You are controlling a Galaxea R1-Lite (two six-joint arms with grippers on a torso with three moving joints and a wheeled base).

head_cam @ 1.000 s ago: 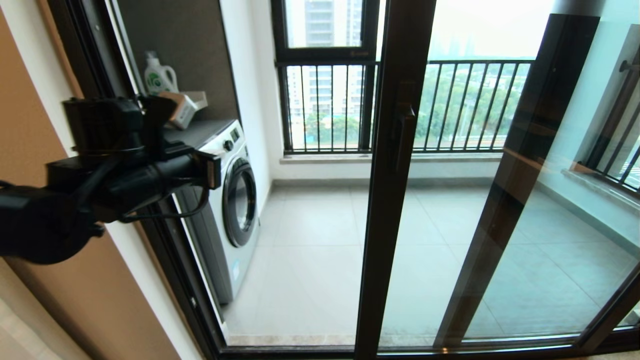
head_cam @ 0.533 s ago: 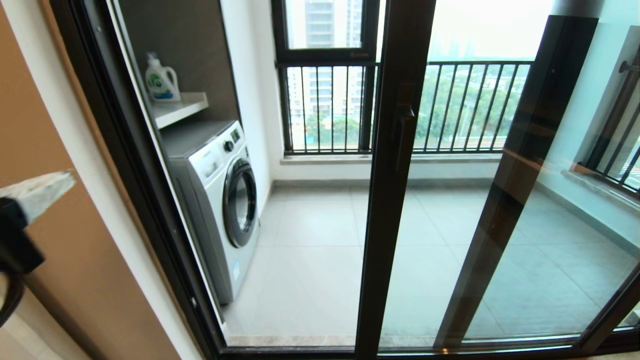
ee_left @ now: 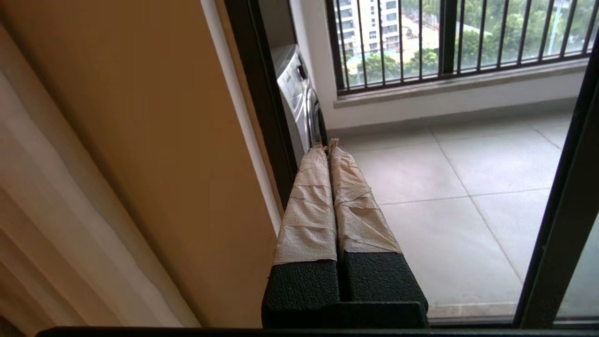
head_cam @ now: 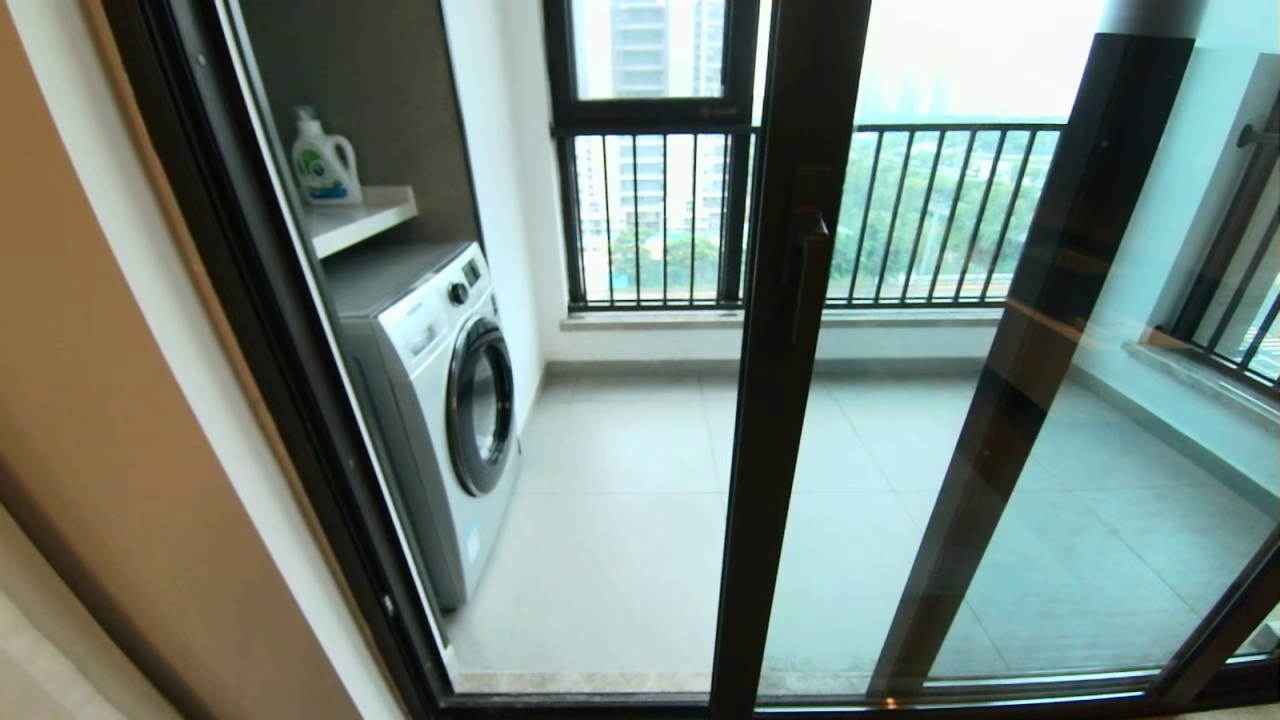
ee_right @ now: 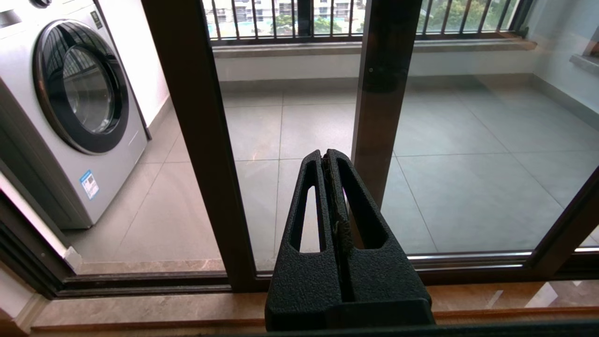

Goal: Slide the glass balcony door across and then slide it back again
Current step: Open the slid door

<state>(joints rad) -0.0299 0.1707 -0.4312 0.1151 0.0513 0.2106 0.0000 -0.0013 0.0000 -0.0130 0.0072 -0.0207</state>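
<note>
L claw (ee_left: 330, 154) gone from head view's left edge, pressed together, empty; R claw (ee_right: 327, 159) likewise; glass balcony door (head_cam: 790, 300) untouched mid-frame, opening w/ washer left.

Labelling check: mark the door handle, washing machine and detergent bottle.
door handle (head_cam: 810, 275), head view, middle of the dark bar.
washing machine (head_cam: 481, 405), head view, round door glass.
detergent bottle (head_cam: 322, 170), head view, its label.

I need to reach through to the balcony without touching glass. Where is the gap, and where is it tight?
The open gap lies between the washing machine and the handled stile of the glass balcony door, over bare floor tiles. It is tight right of that stile, where overlapping glass panels block the way. Both grippers, left and right, hang shut, short of the threshold.
</note>
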